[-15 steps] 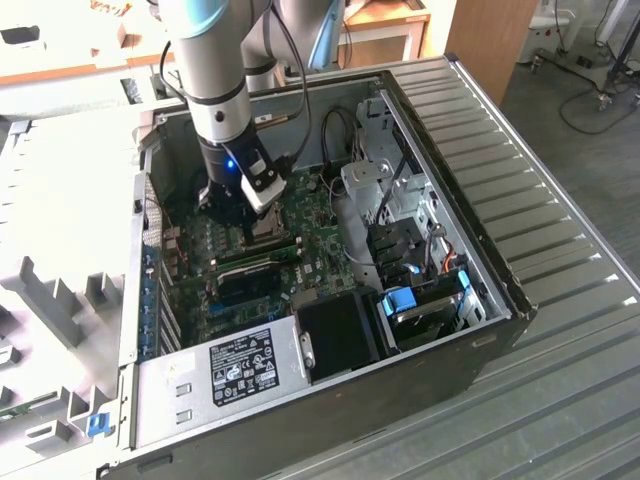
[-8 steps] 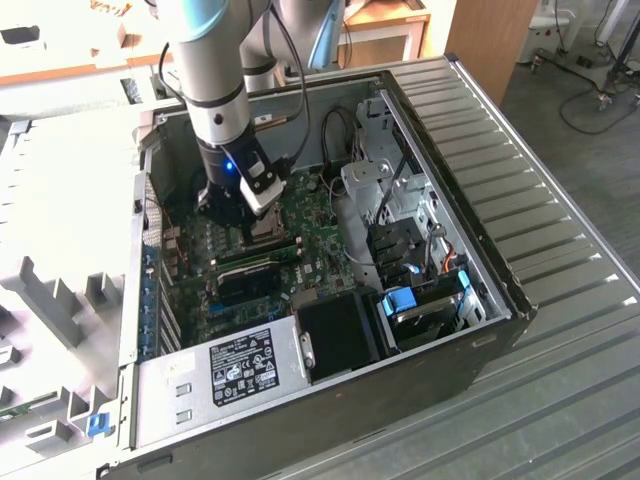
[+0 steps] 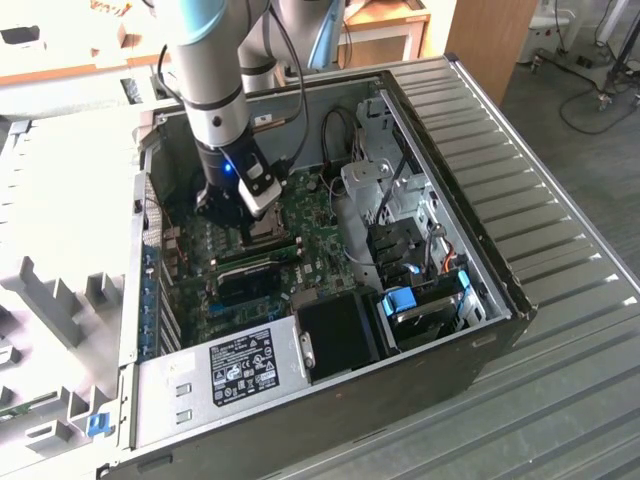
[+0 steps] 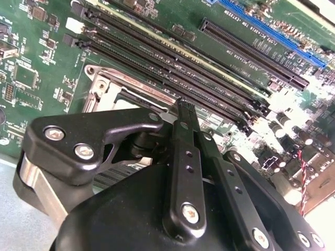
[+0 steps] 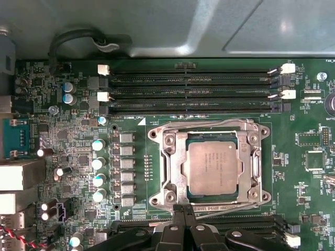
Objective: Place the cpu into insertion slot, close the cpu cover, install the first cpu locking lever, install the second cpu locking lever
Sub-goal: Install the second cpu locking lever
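I have the hand low over the green board, its fingers pressed together on nothing, tips at the edge of the cpu cover. The cpu sits in the insertion slot just beyond them, cover down. I'd press gently here. The computer case lies on a grey ribbed tabletop.

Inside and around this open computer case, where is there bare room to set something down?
Bare: the grey ribbed table on the exterior view's right of the case. Crowded: the green board around the cpu, hemmed by memory slots, with the gripper at the cpu cover.
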### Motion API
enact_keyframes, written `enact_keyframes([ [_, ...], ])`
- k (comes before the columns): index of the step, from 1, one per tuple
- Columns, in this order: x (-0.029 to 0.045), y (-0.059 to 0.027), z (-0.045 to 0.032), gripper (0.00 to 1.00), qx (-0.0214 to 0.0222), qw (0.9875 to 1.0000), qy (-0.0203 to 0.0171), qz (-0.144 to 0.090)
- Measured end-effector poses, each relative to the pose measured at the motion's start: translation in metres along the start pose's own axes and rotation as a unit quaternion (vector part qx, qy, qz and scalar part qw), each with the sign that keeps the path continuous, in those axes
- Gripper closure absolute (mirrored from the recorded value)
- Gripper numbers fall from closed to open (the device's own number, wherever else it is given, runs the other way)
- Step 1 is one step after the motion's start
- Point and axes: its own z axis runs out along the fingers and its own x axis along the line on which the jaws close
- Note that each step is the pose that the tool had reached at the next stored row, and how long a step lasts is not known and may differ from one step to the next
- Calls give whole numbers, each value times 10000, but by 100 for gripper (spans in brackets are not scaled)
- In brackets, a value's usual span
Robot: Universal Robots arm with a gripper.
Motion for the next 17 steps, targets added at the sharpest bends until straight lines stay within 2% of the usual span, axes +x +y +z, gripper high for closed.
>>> enact_keyframes([
  [8, 29, -1, 16, 89, -79, 10000, 3, 5],
  [17, 63, -3, 29, 89, -92, 10000, 4, 5],
])
